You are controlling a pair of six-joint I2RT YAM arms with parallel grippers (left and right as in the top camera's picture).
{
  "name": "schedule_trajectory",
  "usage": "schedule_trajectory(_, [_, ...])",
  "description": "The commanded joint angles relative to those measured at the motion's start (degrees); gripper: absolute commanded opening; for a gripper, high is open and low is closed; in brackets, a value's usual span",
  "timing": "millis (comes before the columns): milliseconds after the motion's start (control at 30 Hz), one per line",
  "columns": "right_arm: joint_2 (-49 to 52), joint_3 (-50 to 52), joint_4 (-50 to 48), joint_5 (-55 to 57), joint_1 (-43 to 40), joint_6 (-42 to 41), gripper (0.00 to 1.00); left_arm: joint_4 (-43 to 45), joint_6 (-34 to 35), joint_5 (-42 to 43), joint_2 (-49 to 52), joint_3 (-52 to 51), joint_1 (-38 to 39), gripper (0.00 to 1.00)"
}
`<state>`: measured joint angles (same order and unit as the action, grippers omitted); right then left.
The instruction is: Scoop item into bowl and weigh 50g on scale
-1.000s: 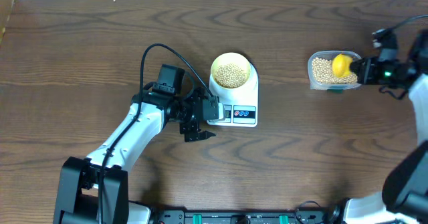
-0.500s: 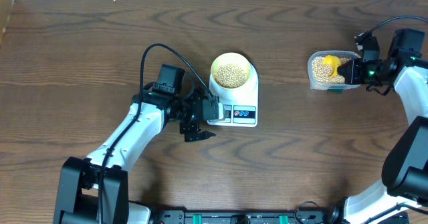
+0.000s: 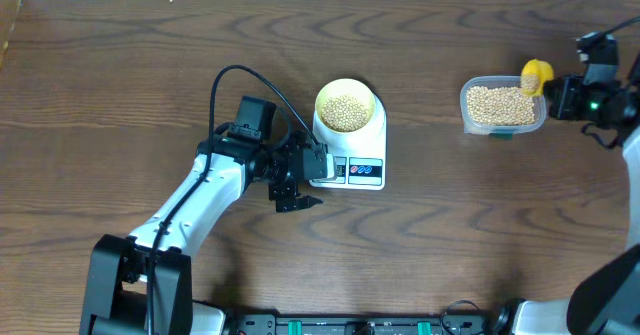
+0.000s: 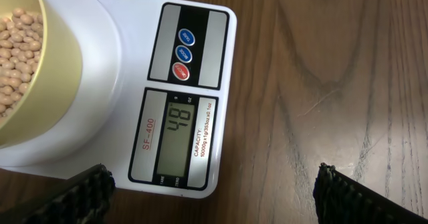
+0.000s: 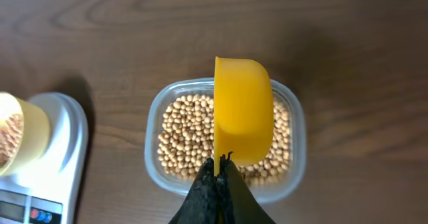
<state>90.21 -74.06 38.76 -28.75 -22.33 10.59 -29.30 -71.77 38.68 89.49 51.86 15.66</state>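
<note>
The left gripper (image 4: pixel 214 200) has its black fingers (image 4: pixel 83 194) spread wide, holding nothing. Between and just ahead of them lies the white flat rectangular digital scale (image 4: pixel 127 57), its grey display (image 4: pixel 175 127) reading 48. Ahead of one finger, on the scale, sits the small round pale yellow-green bowl (image 4: pixel 60 83) of small tan-yellow beans (image 4: pixel 17 57). The right gripper (image 5: pixel 217 184) is pinched tight on the handle of the yellow plastic measuring scoop (image 5: pixel 242 110) – turned on its side just beyond the fingertips, over the clear plastic tub (image 5: pixel 155 127) of more beans

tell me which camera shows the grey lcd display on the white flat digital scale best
Left wrist. The grey LCD display on the white flat rectangular digital scale sits close and sharp, digits reading 48. Overhead shows it tiny and unreadable; right wrist catches only the scale's corner at the frame edge.
</note>
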Motion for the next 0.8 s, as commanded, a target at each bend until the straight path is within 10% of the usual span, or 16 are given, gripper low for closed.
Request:
schedule_trajectory(0, [0.0,-0.5,1.8,-2.0,-1.2,-2.9,0.01,0.0,0.7,0.7,0.2,-0.7,0.1,0.98])
schedule_trajectory(767, [1.6,-0.5,-2.7,-27.4,2.0,-9.4,0.01,0.0,0.7,0.7,0.2,-0.7,0.1,0.98])
